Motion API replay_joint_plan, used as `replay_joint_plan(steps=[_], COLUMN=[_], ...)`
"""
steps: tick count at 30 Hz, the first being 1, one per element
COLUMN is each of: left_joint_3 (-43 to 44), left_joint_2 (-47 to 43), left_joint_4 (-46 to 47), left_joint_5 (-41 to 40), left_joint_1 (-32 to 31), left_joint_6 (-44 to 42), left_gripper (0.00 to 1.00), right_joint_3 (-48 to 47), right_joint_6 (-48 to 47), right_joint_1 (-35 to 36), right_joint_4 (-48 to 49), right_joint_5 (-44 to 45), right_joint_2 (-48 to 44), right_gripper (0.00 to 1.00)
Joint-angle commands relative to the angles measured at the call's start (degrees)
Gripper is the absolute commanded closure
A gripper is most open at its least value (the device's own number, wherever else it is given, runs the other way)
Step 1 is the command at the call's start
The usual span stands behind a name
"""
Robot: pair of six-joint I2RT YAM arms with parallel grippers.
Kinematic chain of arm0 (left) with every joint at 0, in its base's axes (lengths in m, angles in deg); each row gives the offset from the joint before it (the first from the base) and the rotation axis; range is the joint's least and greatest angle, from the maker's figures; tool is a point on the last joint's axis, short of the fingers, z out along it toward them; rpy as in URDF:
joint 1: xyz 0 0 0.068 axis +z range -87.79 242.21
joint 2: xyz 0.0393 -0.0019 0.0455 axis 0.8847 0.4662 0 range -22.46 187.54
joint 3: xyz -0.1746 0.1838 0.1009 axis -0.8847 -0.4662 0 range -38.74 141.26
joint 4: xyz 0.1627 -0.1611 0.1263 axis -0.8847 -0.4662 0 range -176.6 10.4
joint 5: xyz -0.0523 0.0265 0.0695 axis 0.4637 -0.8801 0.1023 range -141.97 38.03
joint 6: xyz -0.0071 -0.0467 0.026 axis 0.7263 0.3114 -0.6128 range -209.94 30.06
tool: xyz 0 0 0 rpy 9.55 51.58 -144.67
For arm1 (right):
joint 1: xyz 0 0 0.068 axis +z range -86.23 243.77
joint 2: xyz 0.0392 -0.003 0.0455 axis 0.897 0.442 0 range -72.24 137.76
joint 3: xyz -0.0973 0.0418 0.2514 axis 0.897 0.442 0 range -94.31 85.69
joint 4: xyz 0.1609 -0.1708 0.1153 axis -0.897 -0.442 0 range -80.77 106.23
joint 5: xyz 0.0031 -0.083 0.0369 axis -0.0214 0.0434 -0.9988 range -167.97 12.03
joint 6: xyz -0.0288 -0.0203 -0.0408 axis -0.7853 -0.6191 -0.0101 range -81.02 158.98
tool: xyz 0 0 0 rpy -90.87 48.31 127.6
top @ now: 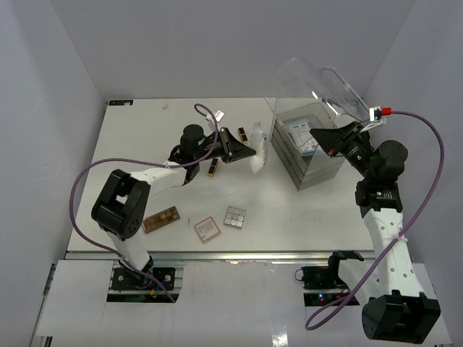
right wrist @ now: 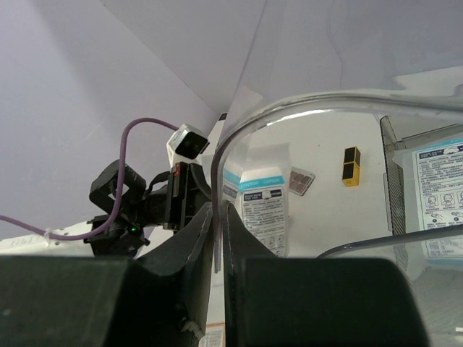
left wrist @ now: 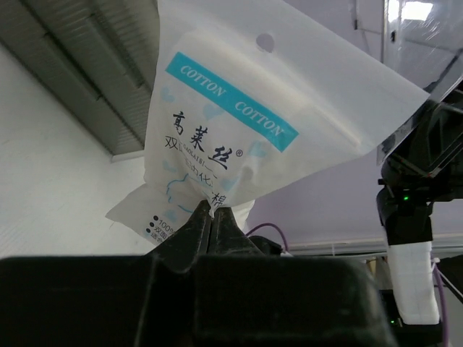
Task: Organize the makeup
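Observation:
My left gripper (top: 251,153) is shut on the lower edge of a white-blue cotton packet (top: 259,156), holding it above the table just left of the clear box (top: 318,172). The packet (left wrist: 239,123) fills the left wrist view above the gripper (left wrist: 211,210). My right gripper (top: 315,134) is shut on the rim of the box's raised domed lid (top: 322,83); the right wrist view shows the gripper (right wrist: 219,211) clamped on that rim (right wrist: 304,105). A brown palette (top: 160,219), a pinkish compact (top: 207,229) and a silvery grid palette (top: 234,217) lie near the front.
A dark-gold piece (top: 214,168) lies under the left arm, another (top: 244,135) further back. A printed packet (top: 304,137) lies inside the box. The right wrist view shows a gold piece (right wrist: 351,165) and a small silvery grid palette on the table.

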Motion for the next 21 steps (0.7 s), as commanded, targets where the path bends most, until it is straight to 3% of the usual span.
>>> replay_joint_plan(steps=[1,9,21], left_joint_3=[8.2,19.9,36.0], left_joint_2=[7.4,23.1,34.8], left_joint_4=[17.6,27.8,37.1], left_joint_5=[1.9,1.4,1.0], left_joint_1=[-3.4,-7.4,-8.9], left_joint_6=[12.4,25.0,37.3], left_gripper=[1.0,1.0,1.0], right_joint_3=[-0.7,-0.6,-0.1], right_joint_6=[0.7,0.9,1.3], right_joint_1=[-0.4,-0.6,-0.6], right_joint_4=[4.8,4.9,5.2], right_joint_5=[-1.0,-1.0,-1.2], right_joint_2=[-1.6,-1.5,-1.8], right_gripper=[0.88,0.88,0.88])
